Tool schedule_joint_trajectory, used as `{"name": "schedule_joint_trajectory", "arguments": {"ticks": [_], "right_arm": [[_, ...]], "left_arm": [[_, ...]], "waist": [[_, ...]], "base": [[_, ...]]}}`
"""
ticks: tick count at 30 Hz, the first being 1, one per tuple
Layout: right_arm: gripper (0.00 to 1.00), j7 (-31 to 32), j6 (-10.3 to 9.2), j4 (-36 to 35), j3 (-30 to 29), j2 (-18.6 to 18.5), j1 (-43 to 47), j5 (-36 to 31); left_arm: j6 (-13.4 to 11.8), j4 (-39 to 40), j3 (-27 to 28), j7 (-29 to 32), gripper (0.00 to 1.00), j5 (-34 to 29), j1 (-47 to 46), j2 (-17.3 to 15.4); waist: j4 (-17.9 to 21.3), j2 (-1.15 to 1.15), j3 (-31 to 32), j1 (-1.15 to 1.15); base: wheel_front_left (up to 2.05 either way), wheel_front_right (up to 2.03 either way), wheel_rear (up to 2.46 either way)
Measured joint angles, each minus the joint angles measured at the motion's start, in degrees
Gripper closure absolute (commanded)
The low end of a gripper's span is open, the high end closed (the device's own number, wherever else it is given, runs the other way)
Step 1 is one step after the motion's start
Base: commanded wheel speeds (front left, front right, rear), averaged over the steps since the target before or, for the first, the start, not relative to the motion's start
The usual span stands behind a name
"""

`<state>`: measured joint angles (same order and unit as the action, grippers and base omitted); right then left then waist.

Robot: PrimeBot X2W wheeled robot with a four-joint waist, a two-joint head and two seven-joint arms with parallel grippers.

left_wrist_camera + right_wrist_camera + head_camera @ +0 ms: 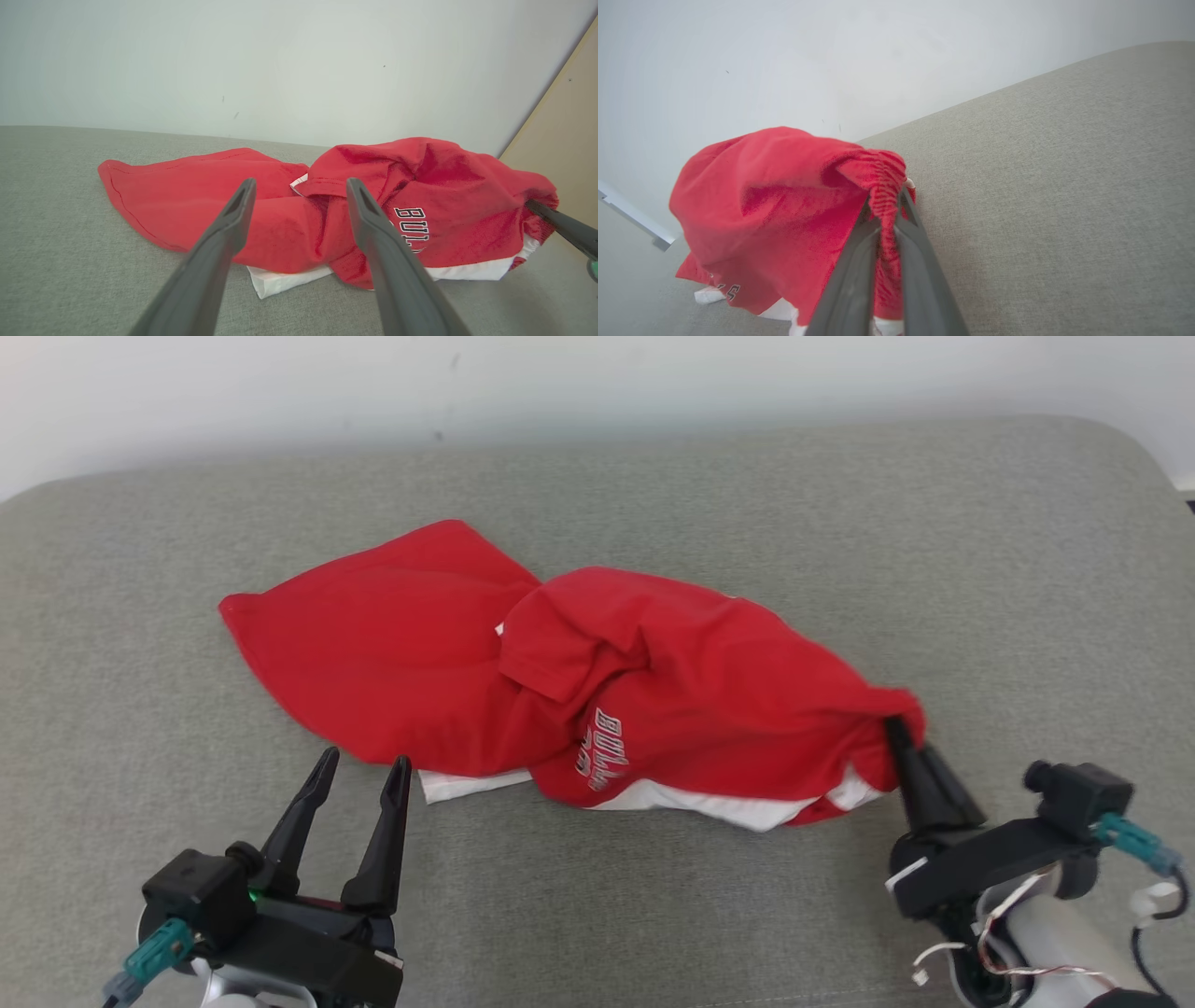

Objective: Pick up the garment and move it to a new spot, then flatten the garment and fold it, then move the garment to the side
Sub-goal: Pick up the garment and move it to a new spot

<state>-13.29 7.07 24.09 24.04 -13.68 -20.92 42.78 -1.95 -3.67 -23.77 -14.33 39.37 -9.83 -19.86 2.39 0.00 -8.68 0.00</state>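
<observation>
Right end effector [898, 730] pinching garment [560, 681] — lying left-right.

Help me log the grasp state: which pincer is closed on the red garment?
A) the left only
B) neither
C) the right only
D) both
C: the right pincer is shut on a bunched end of the red garment, while the left pincer stands open with nothing between its fingers.
</observation>
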Motion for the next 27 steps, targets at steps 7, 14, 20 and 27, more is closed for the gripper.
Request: {"name": "schedule_joint_trajectory", "arguments": {"ticks": [7, 14, 20, 27], "right_arm": [[1.0, -0.9, -1.11, -1.9, -5.1, -2.2, -0.1, -0.1], [1.0, -1.0, -4.42, -2.6, -8.9, -3.1, 0.7, -1.0], [1.0, -1.2, -13.4, -4.0, -17.0, -2.4, 1.8, -4.0], [1.0, -1.3, -12.1, -5.4, -13.8, 0.7, 1.8, -6.1]], "left_arm": [[0.5, -0.6, -0.3, 0.0, 0.0, -0.4, -0.1, 0.9], [1.4, -1.0, -0.8, 0.0, 0.0, -0.8, -0.1, 1.5], [2.1, -1.3, -1.3, -0.2, 0.0, -1.2, -0.4, 1.7], [3.0, -2.0, -2.0, -0.2, 0.0, -1.6, -2.0, 1.5]], "waist": [[1.7, -0.01, 0.4, 0.0], [1.9, -0.01, 0.2, 0.0], [1.4, -0.01, -1.2, 0.0], [1.1, 0.0, -2.7, 0.0]], "base": [[0.0, 0.0, 0.0], [0.0, 0.0, 0.0], [0.0, 0.0, 0.0], [0.0, 0.0, 0.0]]}}
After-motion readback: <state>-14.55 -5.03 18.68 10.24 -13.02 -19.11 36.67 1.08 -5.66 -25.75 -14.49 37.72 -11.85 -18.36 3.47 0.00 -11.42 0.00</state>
